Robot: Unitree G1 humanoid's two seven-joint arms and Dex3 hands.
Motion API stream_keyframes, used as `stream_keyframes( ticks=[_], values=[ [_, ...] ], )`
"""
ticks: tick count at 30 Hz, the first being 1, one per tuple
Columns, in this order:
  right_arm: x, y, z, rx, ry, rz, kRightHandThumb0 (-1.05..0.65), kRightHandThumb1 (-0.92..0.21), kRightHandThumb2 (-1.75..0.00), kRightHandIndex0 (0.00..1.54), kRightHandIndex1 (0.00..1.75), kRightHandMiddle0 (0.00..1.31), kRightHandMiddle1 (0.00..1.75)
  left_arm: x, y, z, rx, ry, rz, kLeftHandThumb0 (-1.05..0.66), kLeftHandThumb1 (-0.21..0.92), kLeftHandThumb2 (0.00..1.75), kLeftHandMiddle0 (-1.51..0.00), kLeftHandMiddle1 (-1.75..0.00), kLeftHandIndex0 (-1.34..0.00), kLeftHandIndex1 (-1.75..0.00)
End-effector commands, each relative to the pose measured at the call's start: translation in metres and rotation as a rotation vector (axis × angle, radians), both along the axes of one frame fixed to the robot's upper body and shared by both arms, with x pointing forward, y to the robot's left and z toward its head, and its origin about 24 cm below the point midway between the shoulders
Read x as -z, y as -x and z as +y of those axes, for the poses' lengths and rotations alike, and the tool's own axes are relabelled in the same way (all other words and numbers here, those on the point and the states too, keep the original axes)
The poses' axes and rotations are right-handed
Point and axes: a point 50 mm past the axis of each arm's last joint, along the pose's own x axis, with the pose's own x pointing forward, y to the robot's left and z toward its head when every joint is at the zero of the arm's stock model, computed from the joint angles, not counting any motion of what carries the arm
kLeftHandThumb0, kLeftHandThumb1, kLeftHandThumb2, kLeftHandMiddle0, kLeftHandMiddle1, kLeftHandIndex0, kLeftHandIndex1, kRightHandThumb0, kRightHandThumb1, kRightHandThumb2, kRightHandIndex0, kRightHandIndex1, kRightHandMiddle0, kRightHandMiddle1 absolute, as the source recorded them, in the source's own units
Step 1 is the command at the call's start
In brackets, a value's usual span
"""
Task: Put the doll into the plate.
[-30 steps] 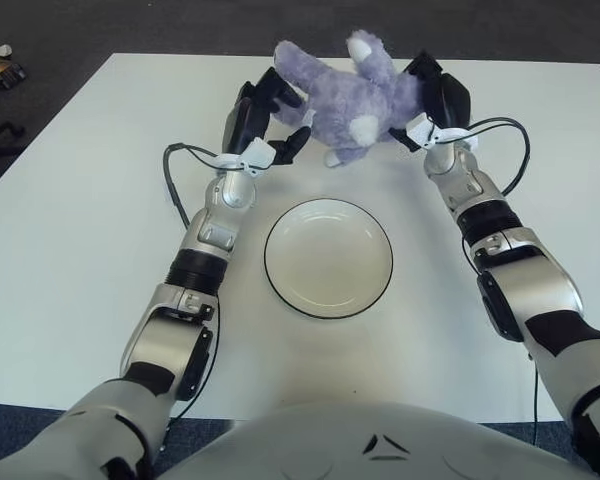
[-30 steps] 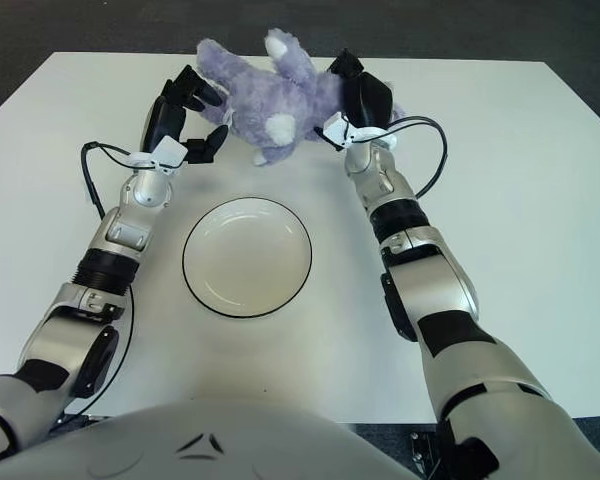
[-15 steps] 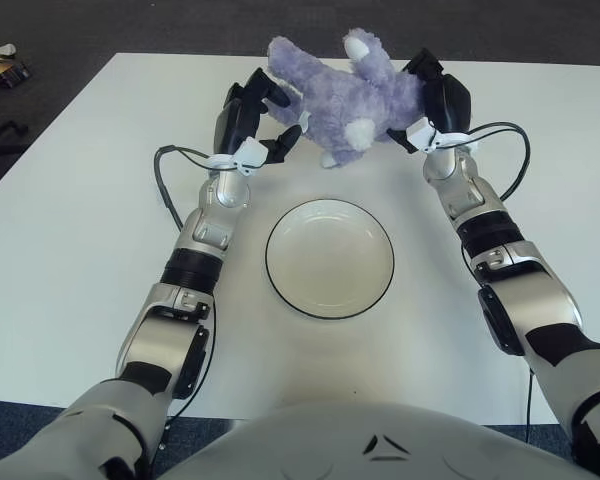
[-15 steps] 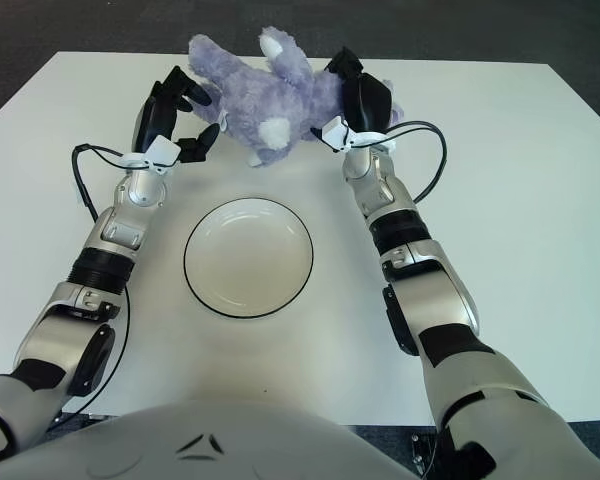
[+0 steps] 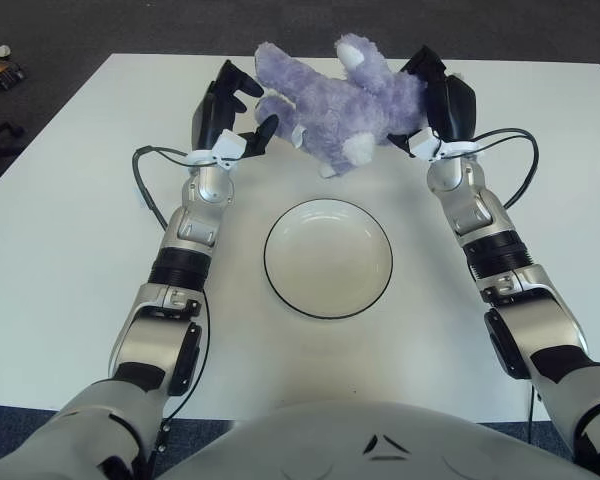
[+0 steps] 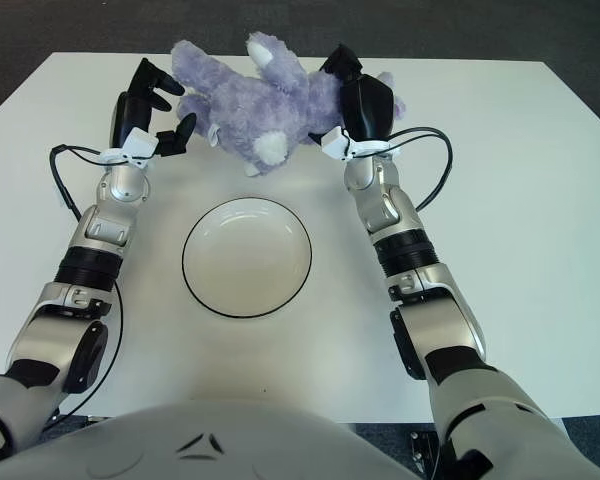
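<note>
Since the earlier frames the left hand [image 5: 225, 118] has been drawn outward toward the robot's left and away from the doll [image 5: 335, 100], while the doll has been carried slightly leftward and nearer the plate [image 5: 328, 257].

The left hand is now seen just beside the doll's left end, its dark fingers spread and holding nothing; whether a fingertip grazes the plush cannot be told. The right hand [image 5: 442, 100] is closed around the doll's right end, and the whole toy appears to be borne by that hand alone.

The doll is held at the far side of the worktop [image 5: 70, 250], beyond the plate. Its long axis runs roughly left to right, from the right hand's grip out toward the left hand, with one limb pointing up and a pale patch facing down toward the plate.

The plate lies nearer the robot than the doll, between the two forearms. The coming move is judged to depend on this: the doll must be brought back toward the body and lowered, by the right hand, which alone has it.

The doll is soft, shaggy lilac plush, likely to sag and overhang. The plate is round, shallow, glossy white with a thin dark rim. The worktop is flat, matte white.
</note>
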Motion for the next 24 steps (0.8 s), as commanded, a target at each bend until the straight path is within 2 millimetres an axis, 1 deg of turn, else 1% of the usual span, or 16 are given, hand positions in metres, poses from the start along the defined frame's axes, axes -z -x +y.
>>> stream_keyframes(
  ticks=[1,7,12,15,24],
  values=[
    [-0.006,0.008,-0.001,0.000,0.008,-0.031,0.00,0.09,-1.71,0.97,1.56,0.70,1.75,-0.007,-0.001,0.012,-0.069,0.012,-0.025,0.00,0.64,0.87,-0.38,-1.56,-0.29,-1.75],
    [-0.007,0.018,0.002,-0.013,0.013,-0.024,0.00,0.09,-1.72,0.98,1.56,0.70,1.75,-0.010,0.001,0.024,-0.116,0.073,-0.029,0.00,0.71,0.75,-0.37,-1.47,-0.31,-1.75],
    [-0.006,0.023,0.002,-0.022,0.005,-0.011,0.00,0.10,-1.73,0.98,1.57,0.70,1.75,-0.012,0.003,0.033,-0.115,0.153,-0.028,0.00,0.82,0.57,-0.34,-1.40,-0.28,-1.75],
    [-0.004,0.025,0.001,-0.025,0.005,-0.007,0.00,0.10,-1.73,0.98,1.57,0.70,1.75,-0.013,0.004,0.037,-0.128,0.186,-0.029,0.00,0.86,0.51,-0.33,-1.38,-0.27,-1.75],
    [0.001,0.034,0.001,-0.034,0.004,0.019,0.00,0.11,-1.74,0.99,1.57,0.71,1.75,-0.015,0.002,0.048,-0.145,0.232,-0.009,0.00,0.88,0.49,-0.33,-1.38,-0.26,-1.75]
  ],
)
